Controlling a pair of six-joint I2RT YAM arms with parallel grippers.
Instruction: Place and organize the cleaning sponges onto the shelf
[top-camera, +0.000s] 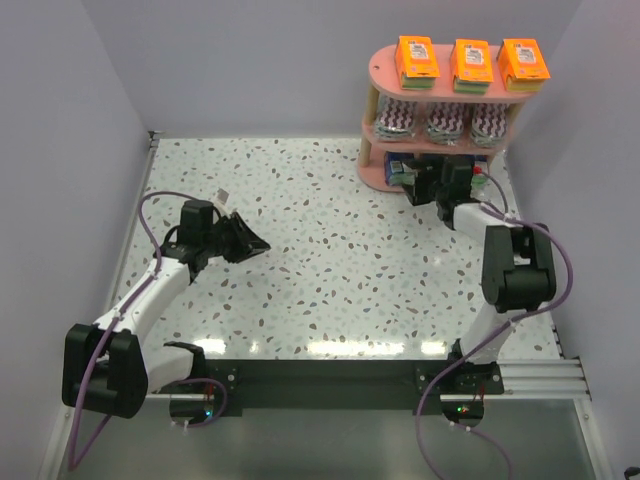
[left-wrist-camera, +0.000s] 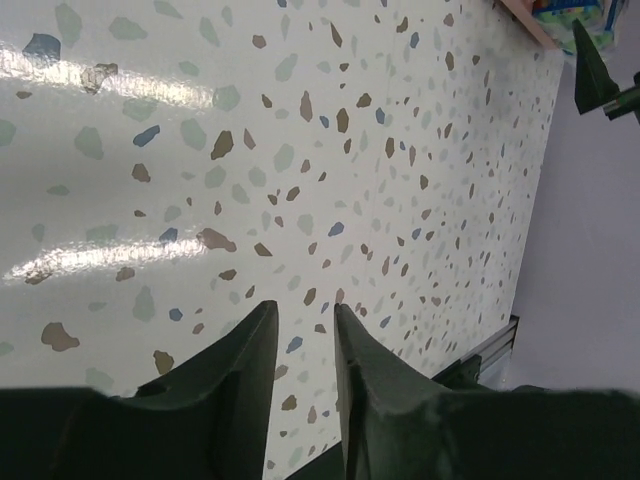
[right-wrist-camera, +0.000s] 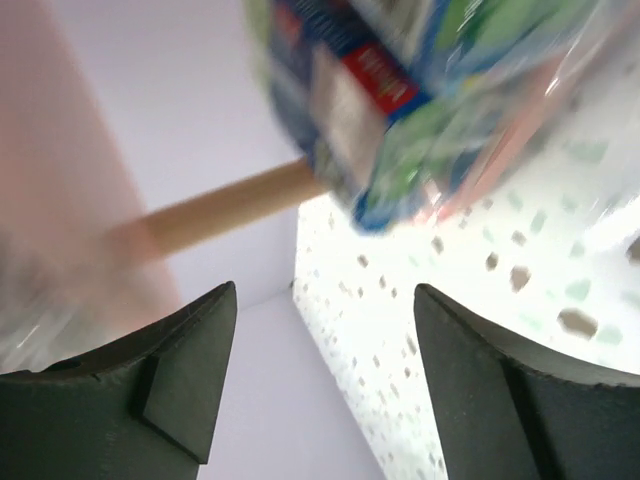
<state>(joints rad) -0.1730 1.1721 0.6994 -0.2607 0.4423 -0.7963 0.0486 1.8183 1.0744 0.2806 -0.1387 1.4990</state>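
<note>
The pink shelf (top-camera: 385, 60) stands at the table's far right. Three orange sponge packs (top-camera: 472, 62) lie on its top board and three purple-white zigzag packs (top-camera: 443, 120) on the middle board. Blue-green boxes (top-camera: 399, 166) sit on the bottom board, partly hidden by my right gripper (top-camera: 415, 185). In the right wrist view that gripper (right-wrist-camera: 325, 292) is open wide and empty, with a blurred blue-green box (right-wrist-camera: 400, 90) just beyond its tips, apart from them. My left gripper (top-camera: 262, 245) hovers over mid-left table; its jaws (left-wrist-camera: 303, 310) are narrowly open with nothing between them.
A light wooden post (right-wrist-camera: 230, 205) and the pink board (right-wrist-camera: 50, 150) are close to the right gripper's left finger. Purple walls enclose the speckled table (top-camera: 330, 260) on three sides. The shelf's base edge (left-wrist-camera: 525, 20) shows at the top right of the left wrist view.
</note>
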